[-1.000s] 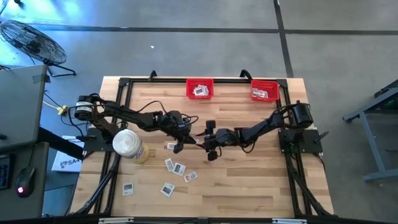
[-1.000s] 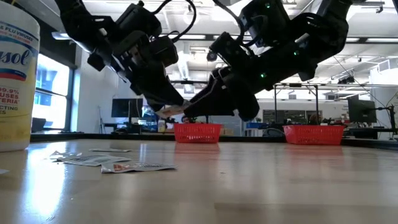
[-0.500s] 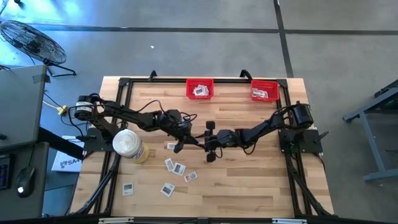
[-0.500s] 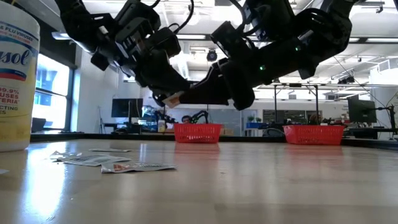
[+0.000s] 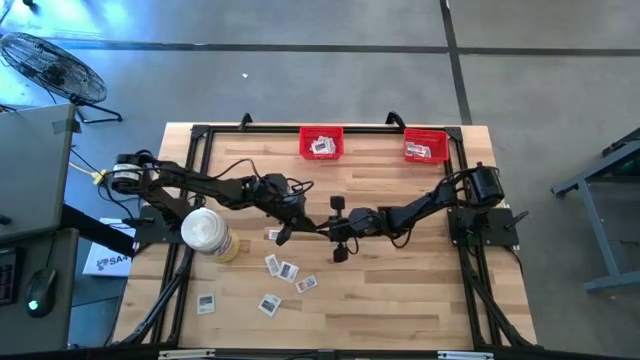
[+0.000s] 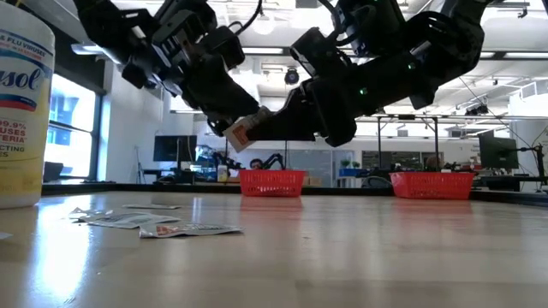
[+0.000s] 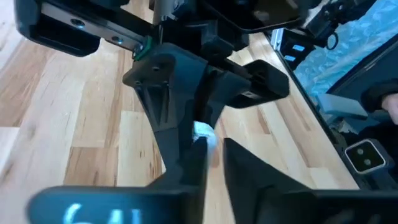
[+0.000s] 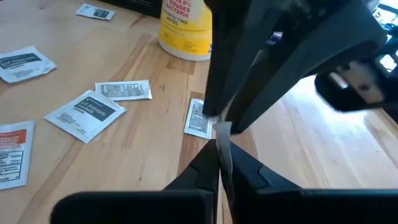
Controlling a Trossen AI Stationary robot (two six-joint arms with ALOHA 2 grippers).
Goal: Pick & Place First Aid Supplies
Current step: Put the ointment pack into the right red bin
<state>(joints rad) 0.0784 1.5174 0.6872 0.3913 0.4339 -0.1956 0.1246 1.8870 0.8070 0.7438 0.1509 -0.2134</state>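
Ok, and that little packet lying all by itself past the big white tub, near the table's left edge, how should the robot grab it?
Probably from straight above, pinching across the lone packet at its narrow width. It lies flat on the table, so there is no side to slide under. Nothing crowds it, so a tool has room to come down around it.

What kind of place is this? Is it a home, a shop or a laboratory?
Most likely a robotics laboratory or workshop. The wooden table with its two mounted arms stands on a bare concrete floor, a floor fan is beside it, and the low view shows a large open hall with computer monitors behind.
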